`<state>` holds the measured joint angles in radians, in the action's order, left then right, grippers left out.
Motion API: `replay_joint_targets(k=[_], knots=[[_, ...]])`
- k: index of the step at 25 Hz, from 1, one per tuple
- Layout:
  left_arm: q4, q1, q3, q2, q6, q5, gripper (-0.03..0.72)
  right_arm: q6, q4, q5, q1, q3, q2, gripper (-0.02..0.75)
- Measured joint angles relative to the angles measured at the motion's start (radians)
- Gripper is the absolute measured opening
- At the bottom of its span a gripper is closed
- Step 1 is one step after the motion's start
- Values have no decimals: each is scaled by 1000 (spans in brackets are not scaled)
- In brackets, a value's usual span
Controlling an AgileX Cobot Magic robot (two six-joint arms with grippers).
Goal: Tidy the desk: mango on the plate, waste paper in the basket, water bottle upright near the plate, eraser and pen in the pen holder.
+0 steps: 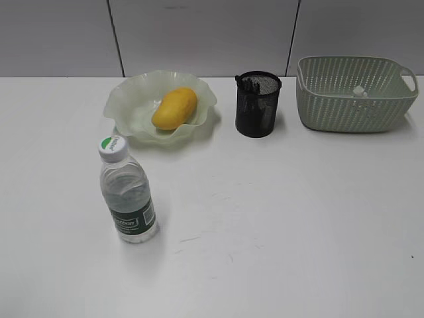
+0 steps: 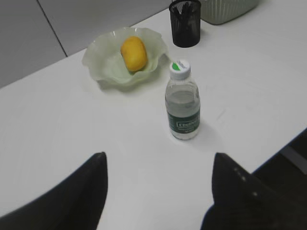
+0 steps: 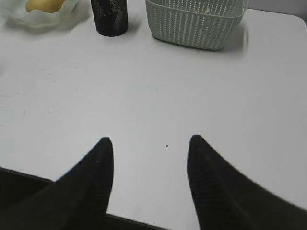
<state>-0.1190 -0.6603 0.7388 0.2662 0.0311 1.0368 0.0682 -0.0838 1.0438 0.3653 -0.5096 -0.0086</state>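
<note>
On the white tabletop (image 1: 298,218) the bottle (image 2: 182,103) stands upright near the plate (image 1: 126,106), straight ahead of the spread, empty left gripper (image 2: 158,167), the nearer arm; the right gripper (image 3: 149,148) is likewise spread and empty.

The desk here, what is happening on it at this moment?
Nothing is being handled. Both hands, left and right, hover open and empty over the desk. The mango lies on the plate, the bottle stands upright near it, and paper lies in the basket beside the pen holder.
</note>
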Motion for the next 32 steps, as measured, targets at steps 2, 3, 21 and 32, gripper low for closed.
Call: replay_joint_targets(k=[2,3,21,32], knots=[[22,6,-29,-98,-31,63,505,0,0,0,0,0,0,403],[30,6,-44,-134,-47,75,499,0,0,0,0,0,0,403],[47,70,-199,-271,-168,26,365,0,0,-1,0,0,-2,403],[47,519,-199,-271,-168,25,361,0,-1,-1,-291,0,-2,403]])
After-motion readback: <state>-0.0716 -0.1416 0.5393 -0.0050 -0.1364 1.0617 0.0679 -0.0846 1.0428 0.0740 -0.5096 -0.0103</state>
